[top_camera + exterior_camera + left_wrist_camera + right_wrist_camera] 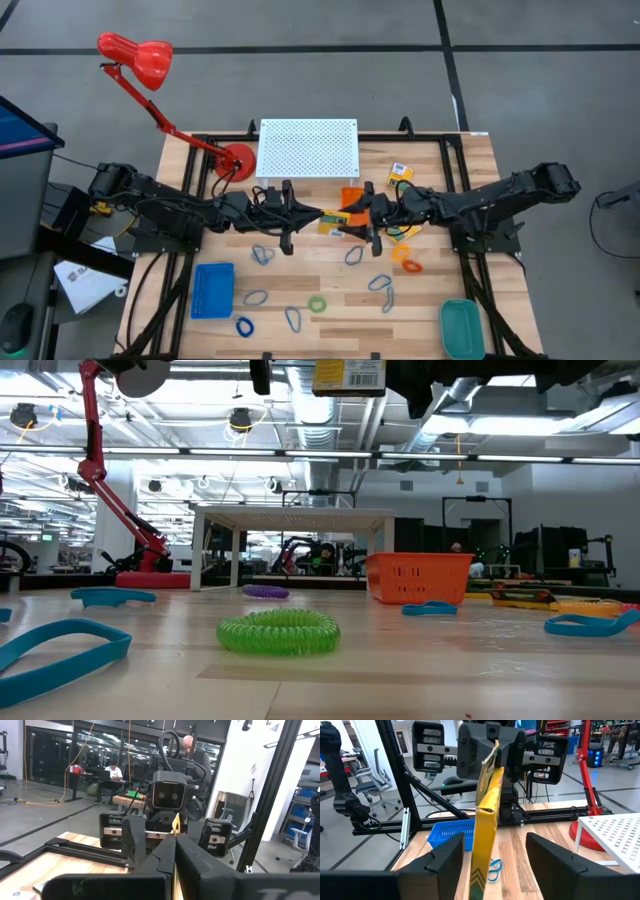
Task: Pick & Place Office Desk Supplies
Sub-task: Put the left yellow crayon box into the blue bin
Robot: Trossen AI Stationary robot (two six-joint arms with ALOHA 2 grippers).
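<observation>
Mid-air handover: left gripper fingers clamped on yellow box; right gripper fingers apart astride it. Rec.: right closes squarely before left releases.

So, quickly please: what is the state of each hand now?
Left hand: closed on the yellow box, held up above the table.
Right hand: open, one finger on either side of the box.

Grey concrete floor with dark seams lying around the wooden table. Ceiling lamps glowing among exposed ducts. Dark glass wall showing behind a desk where a person is sitting; another person standing nearer. Office chair standing by.
</observation>
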